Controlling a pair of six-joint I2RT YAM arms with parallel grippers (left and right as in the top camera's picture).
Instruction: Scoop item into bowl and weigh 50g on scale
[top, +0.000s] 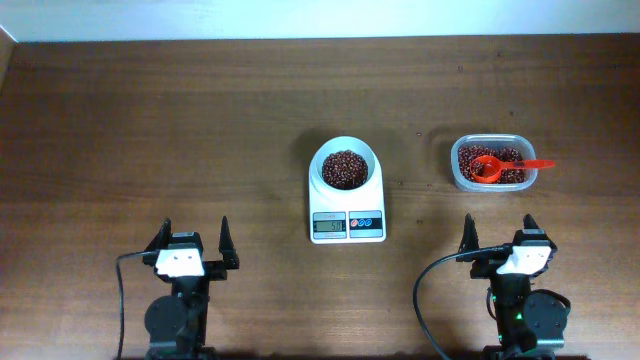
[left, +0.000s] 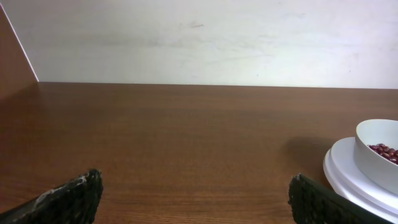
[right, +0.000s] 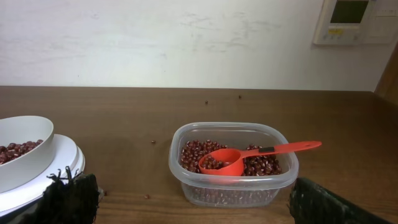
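Left fingers (top: 164, 238): spread wide and holding nothing. They are held up over the near edge of the tabletop (top: 150, 130), well apart from the scale, probably parked there so the arm cannot press on the weighing.

Scale (top: 347, 225): white and flat, at the middle of the tabletop. Its display and red and blue buttons face the near edge, towards the arms. The digits are too small to read with certainty.

Bowl (top: 345, 143): white and centred on the scale's platter, so its full weight bears on it. Nothing touches it.

Beans (top: 345, 169): one portion covers the bottom of the bowl and the rest fills the tub. A few strays lie on the tabletop behind the tub.

Tub (top: 452, 168): clear plastic, right of the scale, near it but apart. Standing off the platter, its weight does not count, and it lies within the right arm's reach.

Scoop (top: 487, 167): red. Its cup rests in the tub's beans with some in it. The handle lies over the tub's right rim and points right, which leaves it free to grasp.

Right fingers (top: 468, 232): spread wide and empty, at the near edge in front of the tub and apart from it.

Stage: the scooping looks done or paused, since both arms stand clear of the scale. Whether the target is met depends on the display.

Next: if the weight is short, the right arm would need the scoop's handle.
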